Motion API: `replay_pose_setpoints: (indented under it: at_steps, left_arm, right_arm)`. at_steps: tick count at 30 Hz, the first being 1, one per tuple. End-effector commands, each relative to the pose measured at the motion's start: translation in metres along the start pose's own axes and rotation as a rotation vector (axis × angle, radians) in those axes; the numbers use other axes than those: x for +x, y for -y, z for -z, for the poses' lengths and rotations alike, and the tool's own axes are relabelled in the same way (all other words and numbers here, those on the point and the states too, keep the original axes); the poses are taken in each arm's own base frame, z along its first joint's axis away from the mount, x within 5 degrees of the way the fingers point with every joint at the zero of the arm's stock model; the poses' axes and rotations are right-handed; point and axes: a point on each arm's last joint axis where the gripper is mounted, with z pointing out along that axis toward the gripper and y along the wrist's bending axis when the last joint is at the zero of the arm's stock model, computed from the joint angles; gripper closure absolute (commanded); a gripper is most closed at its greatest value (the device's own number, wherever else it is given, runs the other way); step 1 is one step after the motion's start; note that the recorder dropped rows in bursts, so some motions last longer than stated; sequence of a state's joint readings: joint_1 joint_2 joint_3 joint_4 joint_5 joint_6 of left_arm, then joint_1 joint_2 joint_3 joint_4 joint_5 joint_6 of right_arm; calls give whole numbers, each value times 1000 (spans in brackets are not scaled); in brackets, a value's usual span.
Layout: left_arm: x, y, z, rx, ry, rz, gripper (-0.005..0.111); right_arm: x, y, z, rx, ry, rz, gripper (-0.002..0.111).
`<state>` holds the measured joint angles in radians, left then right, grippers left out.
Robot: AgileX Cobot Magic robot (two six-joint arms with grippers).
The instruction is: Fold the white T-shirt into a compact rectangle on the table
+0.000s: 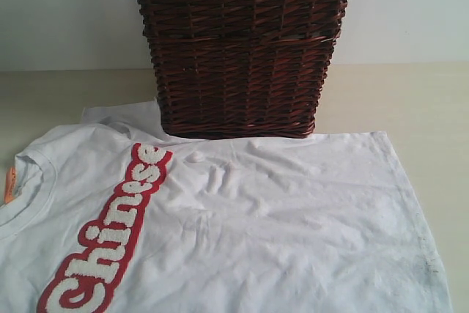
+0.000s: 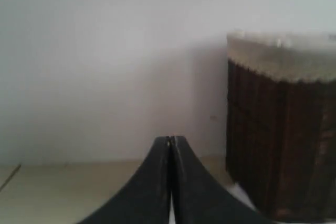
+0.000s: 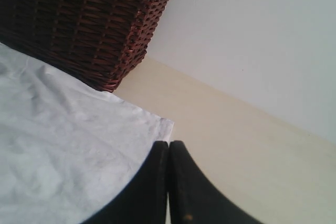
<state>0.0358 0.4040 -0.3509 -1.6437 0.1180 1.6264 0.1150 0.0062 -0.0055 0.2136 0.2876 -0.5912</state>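
White T-shirt (image 1: 278, 210) lies spread flat and unfolded on the table (image 1: 432, 100), chest up. In the exterior view its collar is to the left and its hem to the right. Red-edged lettering (image 1: 110, 232) crosses the chest, with an orange tag (image 1: 9, 185) at the neck. Wicker basket (image 1: 242, 49) stands at the shirt's far edge — touching it or resting on it, cannot tell which. One sleeve (image 1: 117, 116) peeks out beside the basket's foot.

Neither arm shows in the exterior view. Left gripper (image 2: 170, 141): jaws pressed together, nothing between them, facing wall and basket. Right gripper (image 3: 168, 145): likewise closed and empty, poised well above the table, facing the shirt's hem corner (image 3: 160, 125); no contact with the cloth.

Judgement: no fold made yet, and the step in hand is the approach for the first one. The next move calls for both pincers to open, come down on an edge and pinch cloth — probably drawing the shirt clear of the basket first.
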Motion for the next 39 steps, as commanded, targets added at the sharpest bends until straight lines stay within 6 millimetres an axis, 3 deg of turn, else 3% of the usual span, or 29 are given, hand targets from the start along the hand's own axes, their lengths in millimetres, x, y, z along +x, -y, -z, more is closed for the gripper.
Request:
replay_pose_setpoints:
  at_steps: [1, 3, 6, 20, 33, 39]
  left_arm:
    - [63, 2, 5, 35, -179, -105, 107]
    - [91, 1, 10, 32, -252, -101, 107]
    - [113, 0, 19, 7, -284, -101, 107]
    - [92, 1, 40, -15, -9, -140, 107]
    - [92, 5, 39, 21, -9, -58, 107]
    - [93, 11, 39, 93, -15, -97, 107]
  right_arm:
    - [1, 0, 0, 1, 7, -6, 108]
    - [1, 0, 0, 1, 7, -6, 108]
    - [1, 0, 0, 1, 7, -6, 108]
    - [1, 0, 0, 1, 7, -6, 108]
    - [1, 0, 0, 1, 7, -6, 108]
    - [1, -1, 0, -3, 9, -43, 108]
